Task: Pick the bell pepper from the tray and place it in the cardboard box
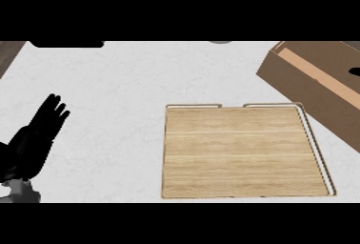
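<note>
The white counter takes up most of the view, with the wooden tray flat in the middle and the cardboard box tilted at the upper right. Left hand rests at the left edge, fingers straight and up. Can't spot the bell pepper anywhere, and only a fingertip of the right hand is visible.

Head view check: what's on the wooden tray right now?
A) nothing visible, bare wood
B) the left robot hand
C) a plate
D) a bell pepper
A: the rectangular light wooden tray with a thin rail shows only bare planks; no bell pepper is in view. The black left robot hand rests open at the left edge, apart from the tray, and the brown cardboard box sits at upper right.
</note>
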Robot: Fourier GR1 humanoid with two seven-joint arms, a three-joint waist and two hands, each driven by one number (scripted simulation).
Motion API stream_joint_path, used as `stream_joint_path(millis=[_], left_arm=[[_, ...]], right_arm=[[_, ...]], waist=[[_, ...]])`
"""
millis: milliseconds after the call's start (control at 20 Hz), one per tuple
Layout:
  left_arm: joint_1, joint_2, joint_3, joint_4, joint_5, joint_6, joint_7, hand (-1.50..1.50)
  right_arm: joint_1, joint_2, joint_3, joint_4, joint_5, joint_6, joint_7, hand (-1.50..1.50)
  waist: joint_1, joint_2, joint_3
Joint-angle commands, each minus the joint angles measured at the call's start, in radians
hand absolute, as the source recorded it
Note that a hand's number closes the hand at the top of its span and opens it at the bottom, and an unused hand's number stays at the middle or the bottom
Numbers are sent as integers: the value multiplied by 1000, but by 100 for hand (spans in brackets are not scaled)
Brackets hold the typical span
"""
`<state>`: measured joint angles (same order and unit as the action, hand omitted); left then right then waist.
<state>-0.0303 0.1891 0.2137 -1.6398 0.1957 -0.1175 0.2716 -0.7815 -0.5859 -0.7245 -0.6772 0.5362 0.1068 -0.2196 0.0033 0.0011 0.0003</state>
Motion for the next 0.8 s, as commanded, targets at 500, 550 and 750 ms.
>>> stream_joint_path(millis=[500,550,750], left_arm=[[-19,0,-18,-71,-21,27,70,0],[-40,6,1,10,-8,-1,9,0],[-44,9,14,-2,-4,13,35,0]], right_arm=[[85,-285,-76,262,-165,197,-222,-150],[81,-299,-63,276,-166,211,-221,-150],[50,-365,-39,286,-171,255,-168,-150]], waist=[[17,5,2],[14,6,1],[11,3,1]])
